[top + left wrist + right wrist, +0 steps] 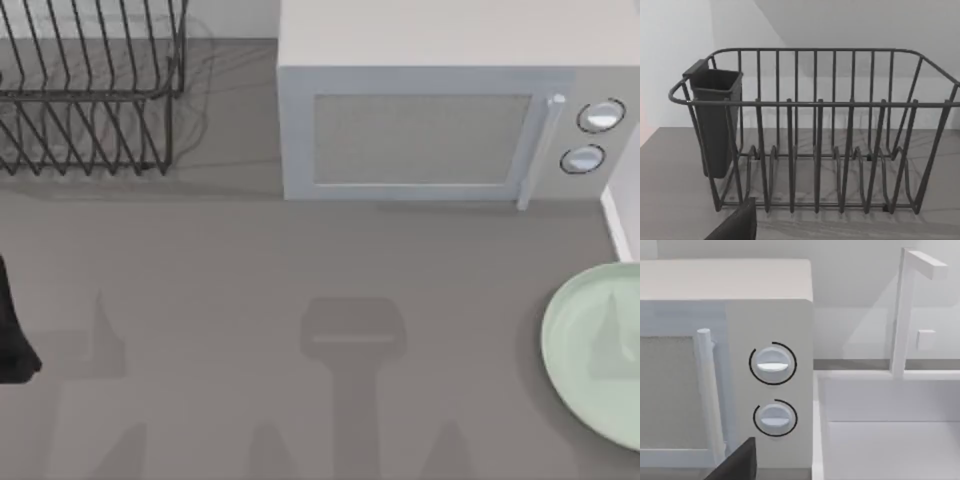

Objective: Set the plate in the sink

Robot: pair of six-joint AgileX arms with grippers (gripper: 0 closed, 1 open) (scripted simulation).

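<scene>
The pale mint-green plate [598, 350] lies flat on the grey table at the right edge of the top view, partly cut off by it. Just behind the plate, a white corner of the sink [620, 225] shows beside the microwave. In the right wrist view the white sink [880, 400] sits right of the microwave, with a tall faucet [904, 315] at its back. A dark part of my right gripper [737, 462] shows low in that view, apart from the plate. My left gripper [737, 225] is near the table's left edge, facing the dish rack.
A white microwave [430, 120] with two knobs [772, 365] stands at the back middle. A dark wire dish rack [90, 90] with a utensil cup [715, 120] stands at the back left. A black piece of my left arm [12, 335] is at the left edge.
</scene>
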